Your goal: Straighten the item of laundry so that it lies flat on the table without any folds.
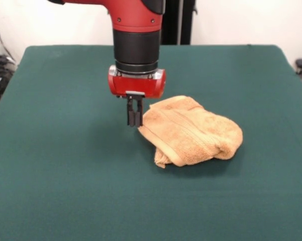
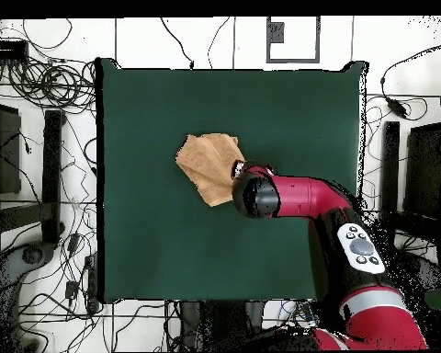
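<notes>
The orange-tan towel (image 1: 191,133) lies crumpled and folded over itself on the dark green table (image 1: 65,165), a little right of centre in the front view. A woven band runs across its top layer. My gripper (image 1: 134,119) hangs straight down from the red wrist, its tips low over the cloth right at the towel's left edge. The fingers (image 1: 131,116) stand close together, shut; no towel shows between them. In the overhead view the towel (image 2: 209,164) lies left of the arm's wrist (image 2: 254,195), which hides the gripper and the towel's near corner.
The red arm (image 2: 307,198) reaches in from the lower right of the overhead view. Cables and stands (image 2: 50,83) lie on the floor around the table. Green cloth surrounds the towel on all sides.
</notes>
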Tool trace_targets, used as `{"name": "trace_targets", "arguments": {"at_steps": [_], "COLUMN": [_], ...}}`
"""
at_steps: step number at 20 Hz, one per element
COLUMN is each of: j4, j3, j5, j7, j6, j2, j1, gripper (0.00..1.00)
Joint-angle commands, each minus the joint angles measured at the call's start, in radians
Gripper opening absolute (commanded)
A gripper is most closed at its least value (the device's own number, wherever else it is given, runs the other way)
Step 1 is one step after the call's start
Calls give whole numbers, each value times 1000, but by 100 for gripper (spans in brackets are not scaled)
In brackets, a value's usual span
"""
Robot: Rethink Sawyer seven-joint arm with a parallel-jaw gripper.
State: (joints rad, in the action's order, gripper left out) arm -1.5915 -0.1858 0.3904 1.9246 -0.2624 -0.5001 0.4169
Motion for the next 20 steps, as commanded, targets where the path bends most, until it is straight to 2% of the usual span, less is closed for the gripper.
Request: {"name": "trace_targets", "arguments": {"at_steps": [1, 7, 10, 20], "j4": [-71, -78, -55, -52], "j3": [-40, -47, -65, -44], "j5": [41, 31, 43, 57], "j7": [36, 45, 5, 9], "j6": [14, 16, -5, 5], "j2": [24, 26, 22, 27], "j1": [-16, -9, -2, -15], "gripper": [0, 0, 0, 0]}}
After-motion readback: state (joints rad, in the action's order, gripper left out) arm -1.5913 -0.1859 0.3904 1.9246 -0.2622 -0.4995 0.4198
